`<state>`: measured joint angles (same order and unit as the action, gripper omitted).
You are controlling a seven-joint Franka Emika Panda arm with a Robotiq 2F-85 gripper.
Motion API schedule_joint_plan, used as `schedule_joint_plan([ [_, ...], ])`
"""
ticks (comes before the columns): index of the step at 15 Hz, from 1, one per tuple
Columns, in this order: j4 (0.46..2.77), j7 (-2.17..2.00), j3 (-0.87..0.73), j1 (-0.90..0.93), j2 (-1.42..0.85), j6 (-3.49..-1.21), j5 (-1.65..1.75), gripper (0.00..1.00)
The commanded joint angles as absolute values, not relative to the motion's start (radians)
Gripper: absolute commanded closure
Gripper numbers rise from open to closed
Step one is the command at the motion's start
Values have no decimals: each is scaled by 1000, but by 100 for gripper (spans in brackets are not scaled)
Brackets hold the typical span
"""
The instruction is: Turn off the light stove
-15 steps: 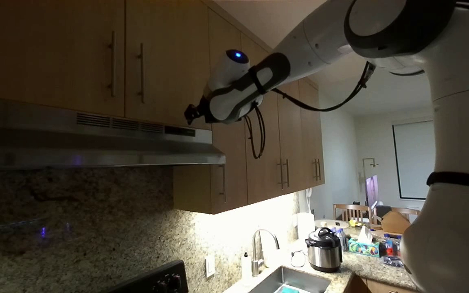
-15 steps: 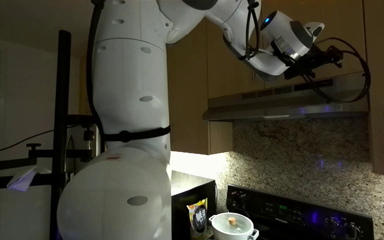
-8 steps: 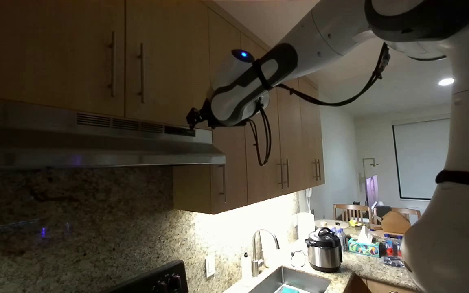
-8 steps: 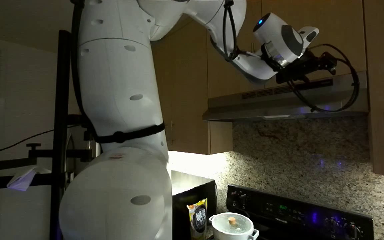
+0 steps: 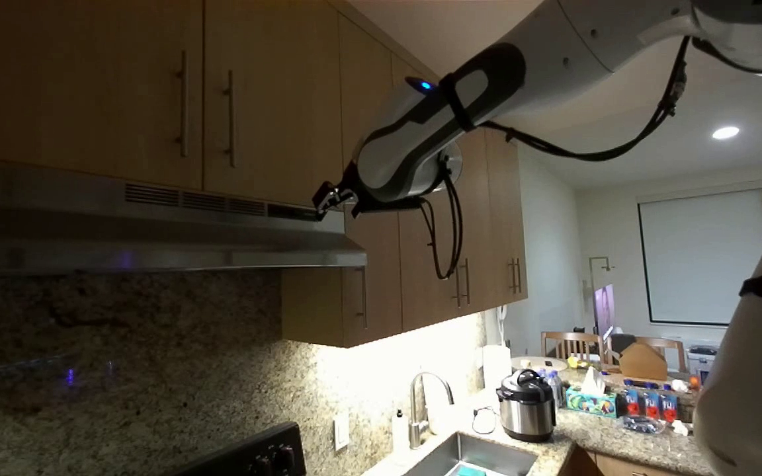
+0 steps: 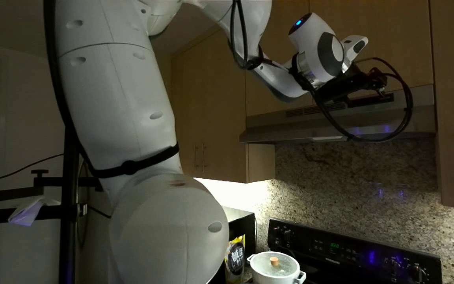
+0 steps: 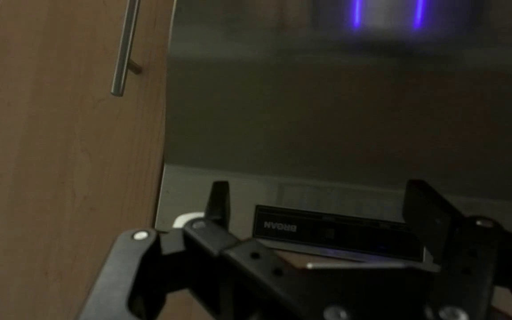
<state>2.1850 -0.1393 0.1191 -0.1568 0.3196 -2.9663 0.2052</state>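
Facing the range hood [image 5: 163,228], fingers [image 7: 218,202] spread apart, that gripper [image 7: 318,190] may well straddle the black control strip [image 7: 338,234] and press nothing if pushed straight in.

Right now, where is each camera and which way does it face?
In an exterior view: out front, facing along the range hood toward the sink; arm at right.
In an exterior view: below range hood level, facing it and the stove panel past the arm.
Wrist view: behind the open jaws, seen at bottom, facing the BROAN panel.
In both exterior views: range hood and arm.
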Motion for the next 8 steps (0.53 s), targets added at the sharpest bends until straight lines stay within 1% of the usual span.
schedule_joint_plan([
  [1, 2197, -132, 108, -145, 337, -2966, 204, 0],
  [8, 2268, -151, 123, -150, 395, -2923, 214, 0],
])
